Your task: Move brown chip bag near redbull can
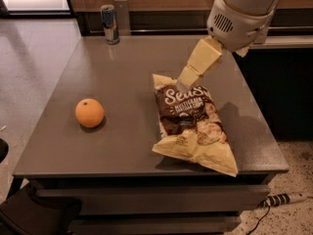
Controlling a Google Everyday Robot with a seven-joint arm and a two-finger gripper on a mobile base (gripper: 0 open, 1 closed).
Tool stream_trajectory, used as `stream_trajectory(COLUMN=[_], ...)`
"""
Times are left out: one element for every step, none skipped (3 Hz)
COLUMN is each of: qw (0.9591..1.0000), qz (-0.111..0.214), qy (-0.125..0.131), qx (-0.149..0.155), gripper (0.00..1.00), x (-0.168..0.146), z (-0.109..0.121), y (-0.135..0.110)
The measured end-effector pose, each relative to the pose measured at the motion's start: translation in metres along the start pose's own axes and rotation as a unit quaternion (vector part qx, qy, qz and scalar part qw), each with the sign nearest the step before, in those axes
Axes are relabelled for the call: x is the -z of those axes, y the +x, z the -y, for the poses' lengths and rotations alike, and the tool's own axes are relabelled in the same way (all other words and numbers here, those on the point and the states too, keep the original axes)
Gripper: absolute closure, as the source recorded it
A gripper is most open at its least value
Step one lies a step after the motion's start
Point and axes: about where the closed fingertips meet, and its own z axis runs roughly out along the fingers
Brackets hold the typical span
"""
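The brown chip bag lies flat on the right half of the grey table, its dark panel with white lettering facing up. The redbull can stands upright at the table's far edge, left of centre, well away from the bag. My gripper comes down from the upper right on a cream-coloured arm, and its tip is still well above the bag.
An orange sits on the left part of the table, apart from the bag. A wooden wall and a dark ledge run behind the table. A power strip lies on the floor at the lower right.
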Motion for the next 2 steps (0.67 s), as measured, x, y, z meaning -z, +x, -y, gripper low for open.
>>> stream_trajectory(qw=[0.9993, 0.9994], qz=[0.006, 0.014], qy=[0.002, 0.004], qx=[-0.037, -0.032], gripper=[0.00, 0.00], x=[-0.0018, -0.0015], z=[0.0013, 0.0017], y=[-0.0037, -0.0075])
